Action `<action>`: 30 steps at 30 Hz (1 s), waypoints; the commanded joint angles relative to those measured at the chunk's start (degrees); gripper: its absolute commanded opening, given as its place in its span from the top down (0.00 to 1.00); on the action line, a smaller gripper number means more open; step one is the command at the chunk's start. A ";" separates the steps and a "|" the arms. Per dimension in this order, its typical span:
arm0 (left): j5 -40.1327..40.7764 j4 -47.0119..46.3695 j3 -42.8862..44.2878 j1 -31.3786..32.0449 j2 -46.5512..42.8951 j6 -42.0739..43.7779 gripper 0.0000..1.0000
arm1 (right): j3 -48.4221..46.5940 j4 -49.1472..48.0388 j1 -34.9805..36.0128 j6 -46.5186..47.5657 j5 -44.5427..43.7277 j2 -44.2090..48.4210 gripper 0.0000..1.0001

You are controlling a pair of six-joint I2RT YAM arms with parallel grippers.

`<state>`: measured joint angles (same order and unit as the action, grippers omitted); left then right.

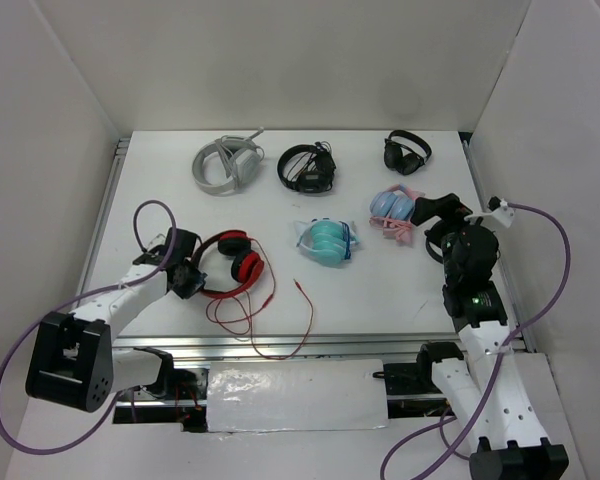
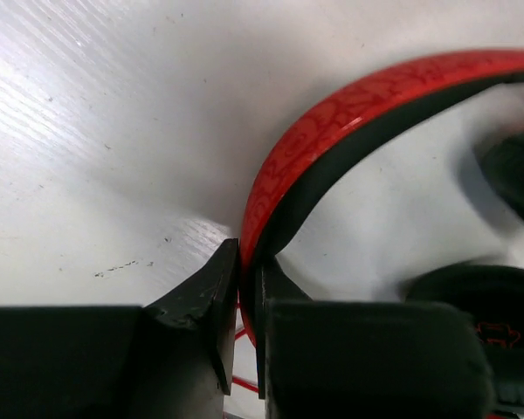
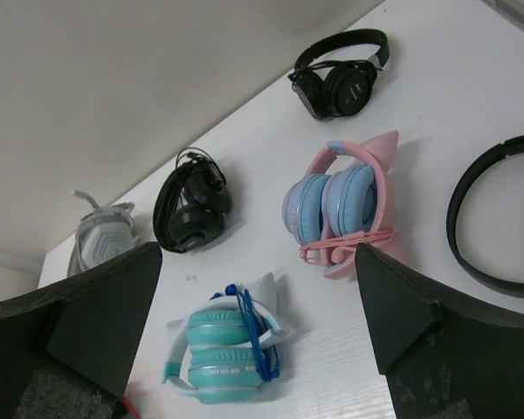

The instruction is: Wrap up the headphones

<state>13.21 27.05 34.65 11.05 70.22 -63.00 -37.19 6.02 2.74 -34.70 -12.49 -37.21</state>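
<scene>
Headphones [image 2: 349,105] headband clamped in left gripper [image 2: 246,262], earcups cut off

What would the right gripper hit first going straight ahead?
Likely bare table between the teal headphones and the pink cat-ear headphones; the open right gripper frames that gap. Depth is unclear; either pair might come first.

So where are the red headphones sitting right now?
In the top view the red headphones lie front-left on the table, headband pinched in the left gripper, teal headphones to their right.

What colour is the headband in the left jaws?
The headband is patterned red outside, black inside; best in left wrist view.
</scene>
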 commanded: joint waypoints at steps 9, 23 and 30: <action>7.09 -1.82 15.86 0.20 -4.29 5.51 1.00 | 2.38 -4.44 0.16 5.96 18.45 1.18 0.00; 5.78 -0.77 49.36 0.46 -0.96 12.55 1.00 | 5.20 -20.68 15.43 14.30 25.86 -6.98 0.00; 4.80 0.46 61.04 1.52 0.27 14.92 1.00 | 1.07 -25.61 30.29 19.49 17.60 -21.46 0.00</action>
<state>19.07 30.20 90.59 11.99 70.30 -49.01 -33.23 -13.04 29.71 -18.48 10.09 -53.89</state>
